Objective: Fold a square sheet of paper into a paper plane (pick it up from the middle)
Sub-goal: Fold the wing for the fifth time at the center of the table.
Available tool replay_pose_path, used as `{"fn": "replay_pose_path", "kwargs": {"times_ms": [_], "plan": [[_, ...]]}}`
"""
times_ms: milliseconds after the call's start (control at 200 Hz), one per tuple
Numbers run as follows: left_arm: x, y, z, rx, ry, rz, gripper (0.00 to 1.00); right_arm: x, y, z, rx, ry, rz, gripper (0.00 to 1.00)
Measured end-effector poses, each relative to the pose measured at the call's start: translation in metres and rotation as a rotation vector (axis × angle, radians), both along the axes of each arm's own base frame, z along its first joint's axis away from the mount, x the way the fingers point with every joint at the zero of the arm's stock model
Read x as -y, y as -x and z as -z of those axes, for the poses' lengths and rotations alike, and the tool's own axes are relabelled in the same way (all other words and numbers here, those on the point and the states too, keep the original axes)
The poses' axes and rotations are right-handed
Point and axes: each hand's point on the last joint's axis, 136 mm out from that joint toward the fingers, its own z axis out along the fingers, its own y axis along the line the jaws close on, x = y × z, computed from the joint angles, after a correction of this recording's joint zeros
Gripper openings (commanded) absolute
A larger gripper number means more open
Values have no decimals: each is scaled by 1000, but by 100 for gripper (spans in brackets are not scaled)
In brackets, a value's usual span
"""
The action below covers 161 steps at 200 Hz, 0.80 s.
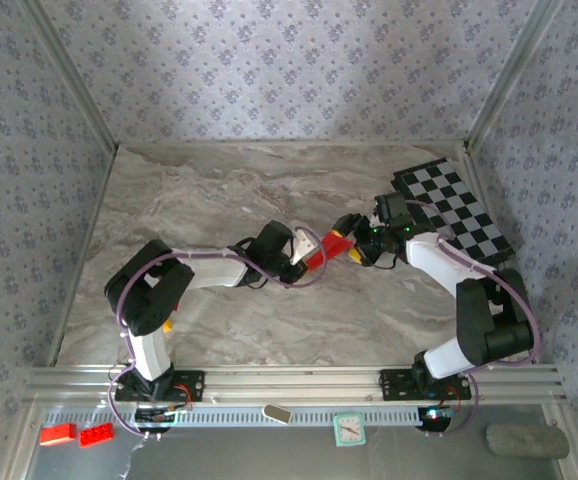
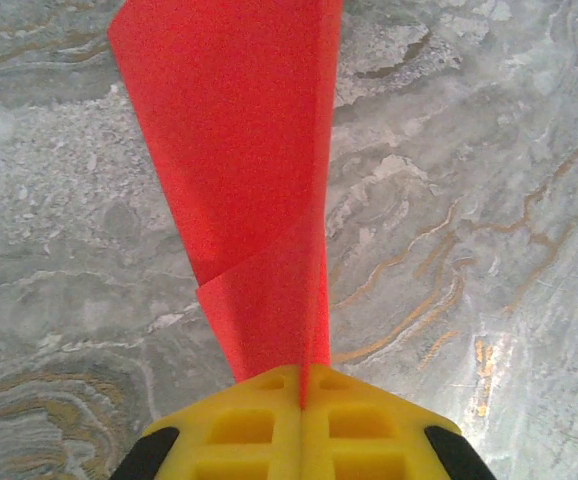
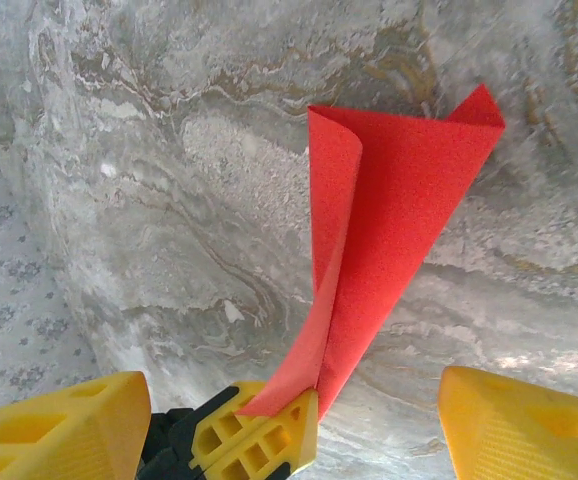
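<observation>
The red sheet of paper [image 1: 314,256] is off the near-left corner of the checkered board [image 1: 459,210], over the marble table [image 1: 199,190] and between the two claws. It is folded over on itself into a loose wedge. In the left wrist view the sheet [image 2: 259,200] widens away from the claw, with one flap curling over the other along a soft, unpressed fold. The left gripper [image 2: 302,385] is clamped on the narrow end, its yellow fingertips pressed together with the paper pinched in the seam between them. It comes at the sheet from the side away from the board. In the right wrist view the same pinch sits low in the picture, and the wedge [image 3: 389,220] stands up from the left claw's tips [image 3: 269,435] to a pointed far corner. Whether that corner touches the marble cannot be told. The right gripper [image 1: 347,245] is on the board side of the paper. Its jaws are spread wide, its yellow fingers [image 3: 59,430] well apart on either side of the pinched end, and neither touches the paper.
</observation>
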Motion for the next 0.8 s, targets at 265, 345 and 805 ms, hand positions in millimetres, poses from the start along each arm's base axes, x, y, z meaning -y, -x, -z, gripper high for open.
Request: {"fn": "replay_pose_path", "kwargs": {"times_ms": [265, 345, 805], "plan": [[4, 4, 11, -84, 39, -27, 0, 8, 1, 5, -2, 31, 8, 78], [4, 5, 13, -100, 50, -37, 0, 10, 1, 6, -6, 36, 13, 78], [0, 8, 12, -217, 72, -72, 0, 22, 2, 5, 51, 106, -21, 76]]}}
